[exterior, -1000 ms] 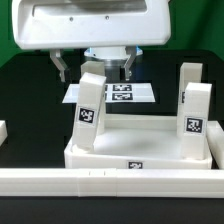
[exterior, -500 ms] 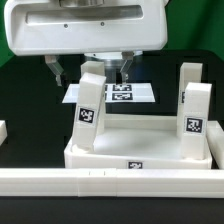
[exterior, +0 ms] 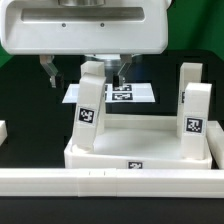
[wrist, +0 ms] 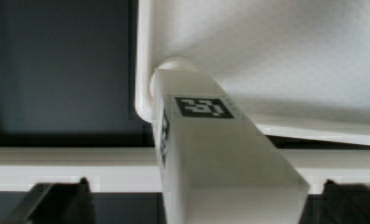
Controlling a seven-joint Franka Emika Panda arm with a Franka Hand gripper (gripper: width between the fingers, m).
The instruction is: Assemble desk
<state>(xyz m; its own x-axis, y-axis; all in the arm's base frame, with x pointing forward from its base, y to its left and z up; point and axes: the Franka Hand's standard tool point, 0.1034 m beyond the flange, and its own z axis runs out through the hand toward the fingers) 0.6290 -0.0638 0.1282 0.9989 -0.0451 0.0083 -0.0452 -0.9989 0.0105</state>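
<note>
The white desk tabletop (exterior: 140, 150) lies upside down like a tray. Three white tagged legs stand in its corner sockets: one leaning at the exterior view's left (exterior: 89, 108), one at the right front (exterior: 194, 112) and one at the right back (exterior: 190, 78). My gripper (exterior: 84, 74) is open, and its fingers (exterior: 47, 73) hang on either side of the left leg's top without touching it. In the wrist view that leg (wrist: 208, 150) stands between the two dark fingertips (wrist: 57, 200), with the tabletop (wrist: 271, 60) behind it.
The marker board (exterior: 125, 94) lies flat behind the tabletop. A long white border rail (exterior: 110, 181) runs along the front. A small white piece (exterior: 3, 131) shows at the exterior view's left edge.
My gripper has moved toward the exterior view's left and a little lower, so that it now straddles the left leg's top. The legs and the tabletop have not moved.
</note>
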